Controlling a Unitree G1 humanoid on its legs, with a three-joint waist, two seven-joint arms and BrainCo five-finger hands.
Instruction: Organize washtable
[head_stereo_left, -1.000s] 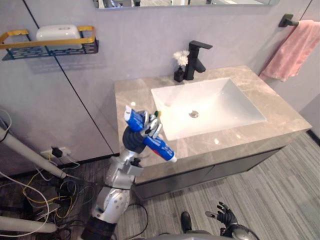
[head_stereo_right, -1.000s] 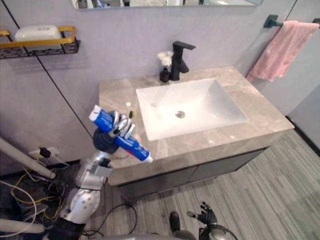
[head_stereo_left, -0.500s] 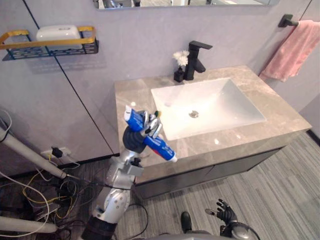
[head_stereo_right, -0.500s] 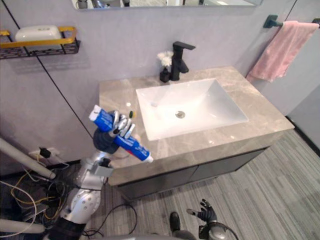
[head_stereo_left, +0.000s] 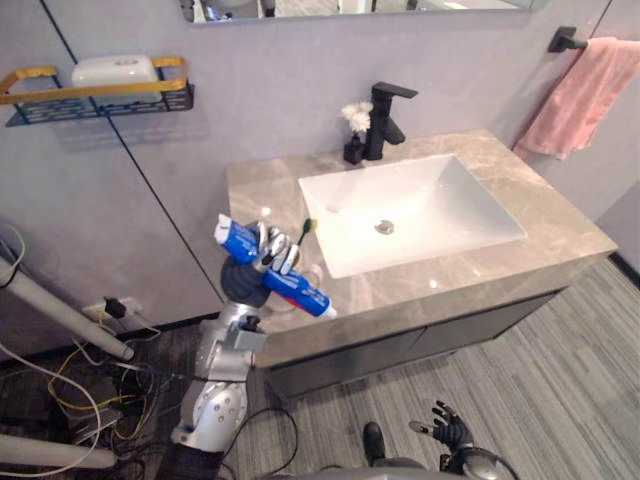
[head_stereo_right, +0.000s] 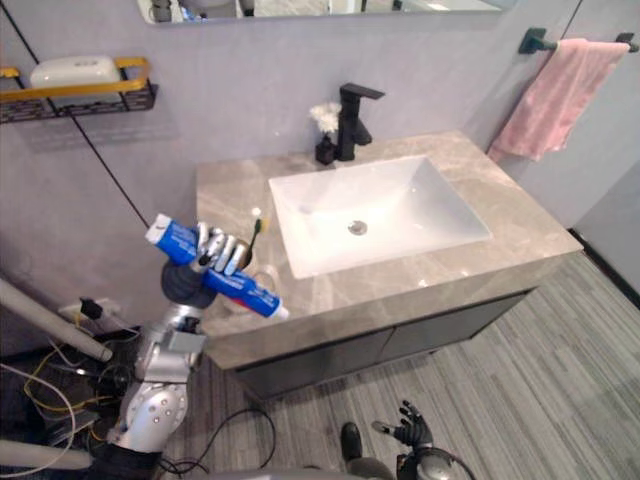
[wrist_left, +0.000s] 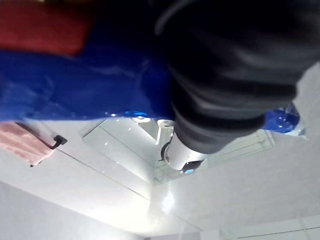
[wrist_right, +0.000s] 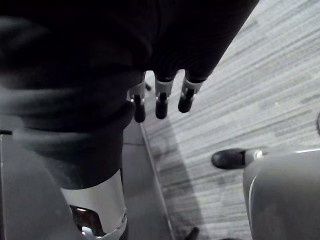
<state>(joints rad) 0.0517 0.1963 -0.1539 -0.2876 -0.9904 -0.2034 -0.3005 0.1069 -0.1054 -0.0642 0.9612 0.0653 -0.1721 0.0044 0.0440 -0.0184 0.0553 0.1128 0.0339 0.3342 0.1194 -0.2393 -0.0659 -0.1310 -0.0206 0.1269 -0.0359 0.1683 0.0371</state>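
My left hand (head_stereo_left: 264, 258) is raised at the left front corner of the marble washtable (head_stereo_left: 520, 255), shut on a blue and red toothpaste tube (head_stereo_left: 292, 288). The tube slants down toward the counter, cap end lowest. In the left wrist view the blue tube (wrist_left: 75, 85) lies right against the hand. A toothbrush (head_stereo_right: 257, 224) stands up just behind the fingers, its lower part hidden by the hand. Low near the floor, my right hand (head_stereo_left: 447, 430) hangs open, its fingers (wrist_right: 160, 102) straight.
A white sink basin (head_stereo_left: 440, 215) is set into the counter, with a black faucet (head_stereo_left: 384, 118) and a small black vase of white flowers (head_stereo_left: 355, 132) behind it. A pink towel (head_stereo_left: 587, 92) hangs at the right. A wall shelf (head_stereo_left: 60, 98) carries a white object. Cables (head_stereo_left: 75, 385) lie on the floor at left.
My left hand has carried the toothpaste tube a little to the left, away from the sink. The toothbrush now shows apart from the fingers. The right hand stays low.
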